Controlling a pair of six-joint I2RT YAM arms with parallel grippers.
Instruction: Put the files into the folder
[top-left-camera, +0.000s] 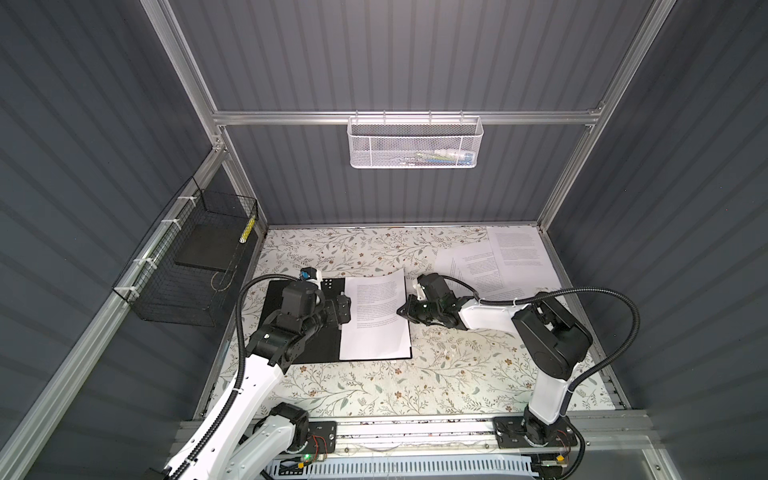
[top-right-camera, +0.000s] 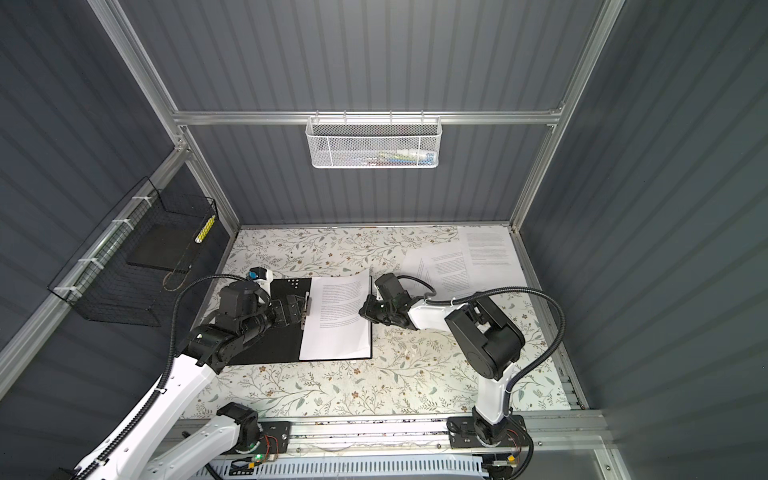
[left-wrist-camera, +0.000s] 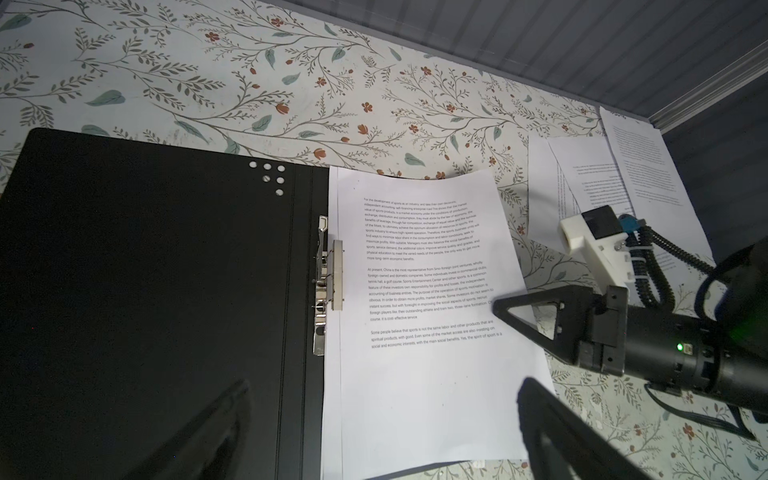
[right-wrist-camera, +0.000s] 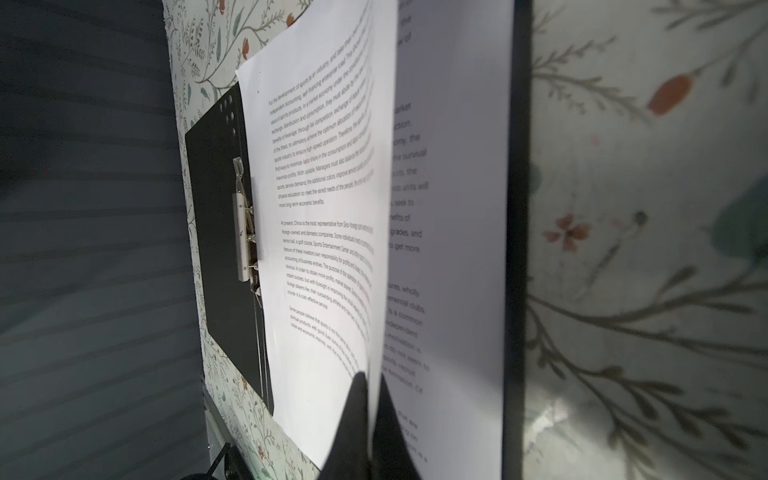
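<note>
The folder (top-left-camera: 307, 345) (top-right-camera: 266, 345) (left-wrist-camera: 145, 270) lies open on the table, black inside up, with a metal clip (left-wrist-camera: 328, 282) at its spine. Files lie on its right half. My right gripper (top-left-camera: 401, 309) (top-right-camera: 361, 309) (right-wrist-camera: 370, 378) is shut on the right edge of the top sheet (top-left-camera: 374, 316) (left-wrist-camera: 415, 374) (right-wrist-camera: 316, 166) and holds that edge raised off a second sheet (right-wrist-camera: 457, 208). More loose files (top-left-camera: 515, 249) (top-right-camera: 486, 249) (left-wrist-camera: 590, 174) overlap at the back right corner. My left gripper (top-left-camera: 340, 309) (left-wrist-camera: 382, 386) hovers open over the spine, holding nothing.
A black wire basket (top-left-camera: 187, 270) with a dark slab hangs on the left wall. A white mesh basket (top-left-camera: 415, 143) hangs on the back rail. Aluminium posts and dark walls close in the floral table (top-left-camera: 415, 386) on three sides.
</note>
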